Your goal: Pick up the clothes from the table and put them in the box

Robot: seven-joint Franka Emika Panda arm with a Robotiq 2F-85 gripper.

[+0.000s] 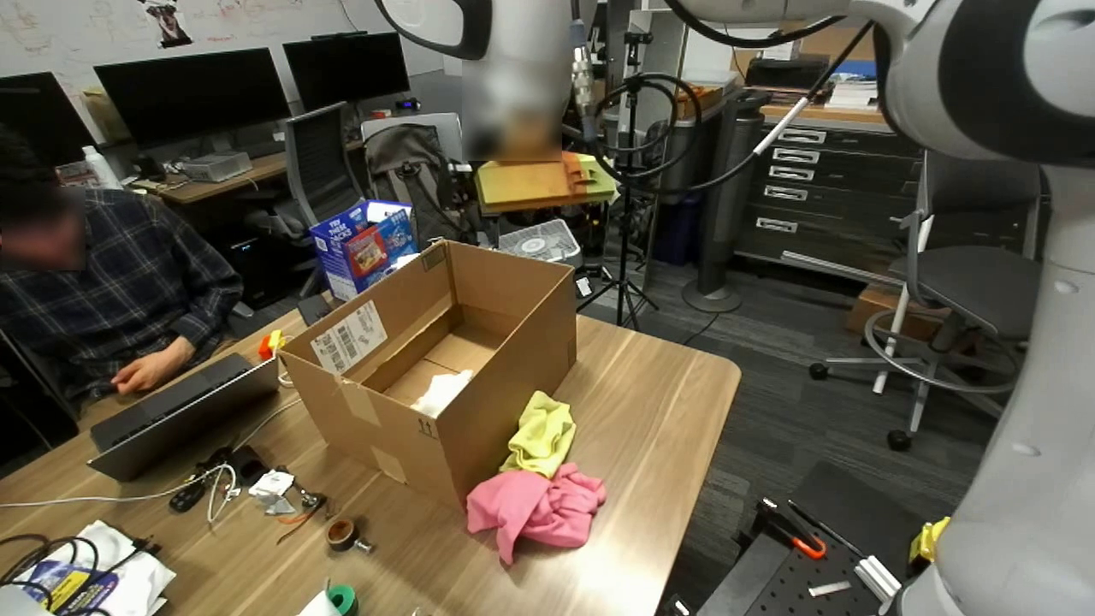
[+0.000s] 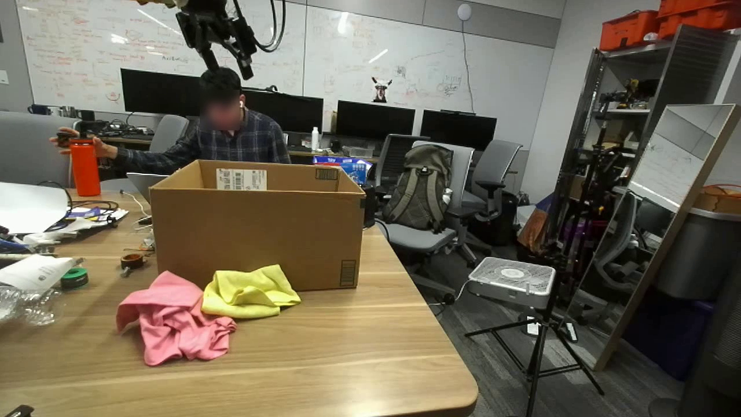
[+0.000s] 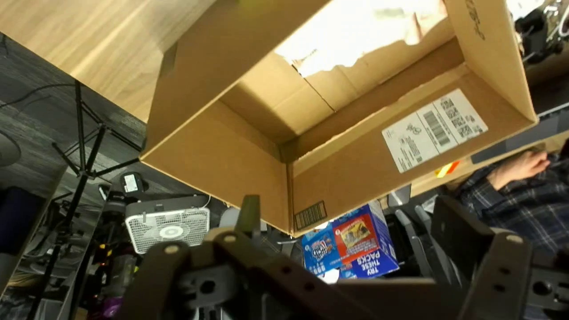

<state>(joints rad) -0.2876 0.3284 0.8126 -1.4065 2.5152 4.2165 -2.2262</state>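
On the wooden table (image 1: 654, 411), the pink cloth (image 2: 176, 321) lies crumpled, touching the yellow cloth (image 2: 249, 292) against the long outer side of the box (image 2: 255, 231). The box stands upright with its top uncovered. Inside it lies pale fabric (image 1: 443, 393), which is washed out by glare in the wrist view. My gripper (image 2: 228, 63) hangs high above the level of the box rim, fingers pointing down. Its fingers stand wide apart, and nothing is between them in the wrist view. In an exterior view a yellow-orange block (image 1: 543, 181) shows at the arm's end, with the fingers not discernible.
A seated person (image 2: 240, 136) is behind the box, near a laptop (image 1: 184, 411). A blue snack carton (image 1: 364, 248) stands beyond the box. Cables, a tape roll (image 1: 341, 535) and papers lie on the table. An orange bottle (image 2: 85, 168) is at the side.
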